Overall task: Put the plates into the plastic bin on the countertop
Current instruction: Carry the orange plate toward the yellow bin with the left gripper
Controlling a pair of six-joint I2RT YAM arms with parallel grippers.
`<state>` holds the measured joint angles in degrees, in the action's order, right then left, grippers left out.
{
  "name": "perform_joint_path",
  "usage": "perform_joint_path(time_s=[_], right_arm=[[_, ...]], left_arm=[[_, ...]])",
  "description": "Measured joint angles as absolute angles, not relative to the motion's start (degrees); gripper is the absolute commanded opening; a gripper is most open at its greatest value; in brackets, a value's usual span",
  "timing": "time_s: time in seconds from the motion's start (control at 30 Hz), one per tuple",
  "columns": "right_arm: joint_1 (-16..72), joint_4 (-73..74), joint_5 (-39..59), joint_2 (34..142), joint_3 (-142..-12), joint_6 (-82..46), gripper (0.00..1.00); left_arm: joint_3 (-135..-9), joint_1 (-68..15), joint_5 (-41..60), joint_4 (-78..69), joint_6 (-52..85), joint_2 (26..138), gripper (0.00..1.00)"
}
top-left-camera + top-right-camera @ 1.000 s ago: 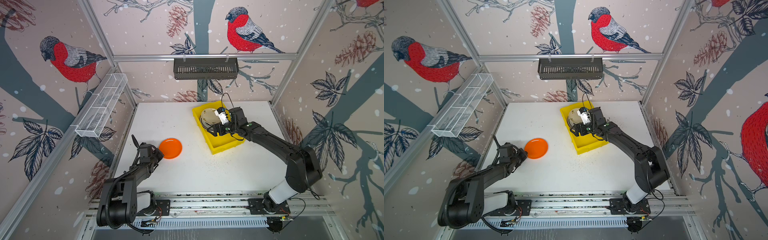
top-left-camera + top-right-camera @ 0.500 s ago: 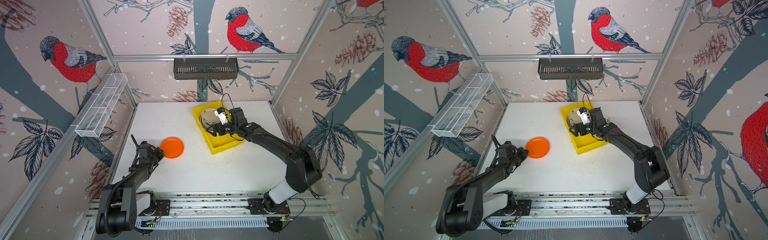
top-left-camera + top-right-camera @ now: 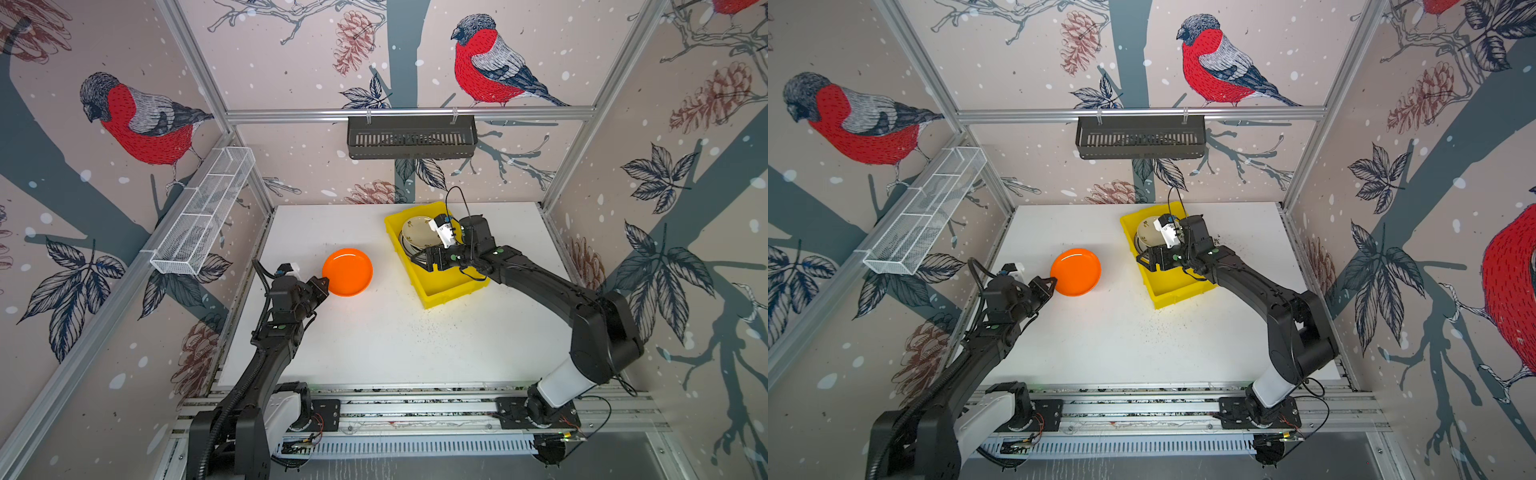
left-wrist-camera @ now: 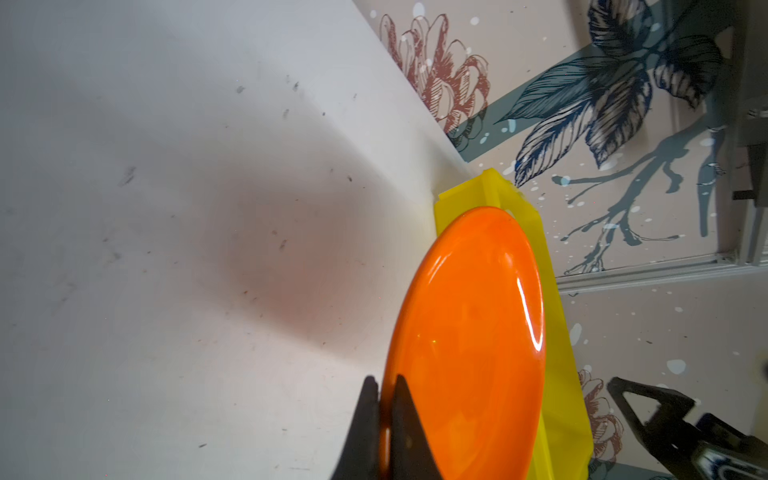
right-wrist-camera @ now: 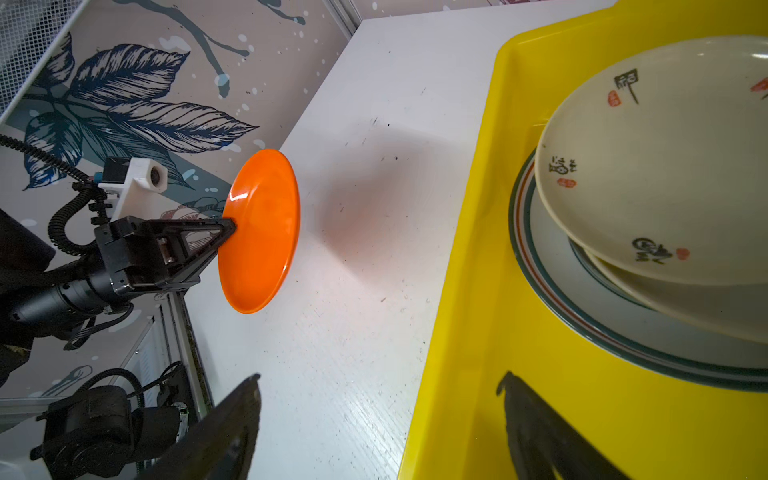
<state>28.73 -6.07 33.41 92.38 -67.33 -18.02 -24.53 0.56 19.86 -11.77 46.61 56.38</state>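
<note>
A plain orange plate (image 3: 348, 272) (image 3: 1076, 272) hangs tilted above the white countertop (image 3: 395, 340), left of the middle. My left gripper (image 3: 322, 284) (image 4: 384, 380) is shut on its near rim; the right wrist view shows the plate (image 5: 262, 232) clear of the surface. The yellow plastic bin (image 3: 444, 291) (image 5: 469, 249) stands at the back right. In it a cream plate with dark and red characters (image 5: 665, 166) (image 3: 417, 230) leans on a plate with a green and red rim (image 5: 582, 332). My right gripper (image 3: 424, 259) (image 5: 380, 380) is open above the bin, holding nothing.
A black slotted shelf (image 3: 411, 137) hangs on the back rail. A white wire-mesh basket (image 3: 203, 216) is fixed along the left wall. Aluminium rails (image 3: 415, 409) run along the front edge. Dark specks lie on the countertop in front of the bin.
My left gripper has carried the orange plate up in the top views. The right arm has stayed still.
</note>
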Motion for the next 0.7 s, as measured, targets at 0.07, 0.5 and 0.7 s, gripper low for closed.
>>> perform_joint_path(time_s=[0.07, 0.5, 0.7], right_arm=[[28.6, -5.5, 34.3, 92.4, -67.3, -18.3, 0.91], [28.6, 0.1, 39.2, 92.3, -66.3, -22.5, 0.85], [27.8, 1.9, 39.7, 94.7, -66.9, -24.2, 0.78]], left_arm=[[-27.0, -1.3, 19.4, -11.3, 46.7, 56.8, 0.00], [-40.5, -10.7, 19.7, -16.0, 48.1, 73.7, 0.00], [-48.4, -16.2, 21.6, -20.0, 48.3, 83.9, 0.00]])
